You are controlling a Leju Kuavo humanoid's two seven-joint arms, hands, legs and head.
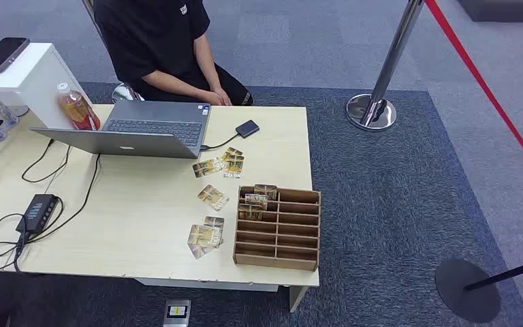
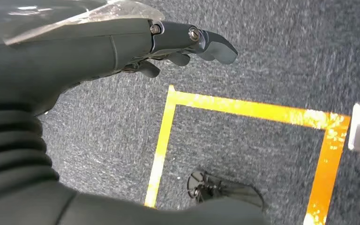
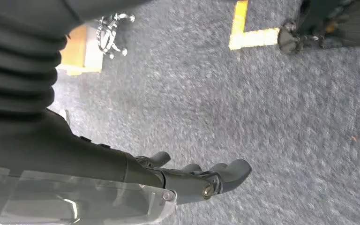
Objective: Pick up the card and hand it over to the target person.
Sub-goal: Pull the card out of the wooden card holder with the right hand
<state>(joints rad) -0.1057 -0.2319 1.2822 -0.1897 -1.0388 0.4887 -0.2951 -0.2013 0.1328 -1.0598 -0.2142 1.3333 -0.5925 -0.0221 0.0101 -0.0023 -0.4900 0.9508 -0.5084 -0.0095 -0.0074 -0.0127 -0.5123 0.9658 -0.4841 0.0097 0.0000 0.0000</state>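
Several gold-and-brown cards lie on the light wooden table (image 1: 143,245): one group (image 1: 219,164) near the laptop, a single card (image 1: 213,197) in the middle, and another group (image 1: 204,238) near the front edge. More cards (image 1: 256,199) stand in the far slots of a wooden slotted box (image 1: 278,228). A person in black (image 1: 167,48) sits behind the table. My left hand (image 2: 187,44) hangs over grey carpet, fingers apart, holding nothing. My right hand (image 3: 201,177) also hangs over carpet, fingers spread and empty.
An open grey laptop (image 1: 136,129) sits at the table's far side, with a small black drive (image 1: 247,128), an orange drink bottle (image 1: 77,107), a black power adapter (image 1: 36,212) and cables. Stanchion posts (image 1: 374,105) with red rope stand right. Yellow floor tape (image 2: 243,110) marks the carpet.
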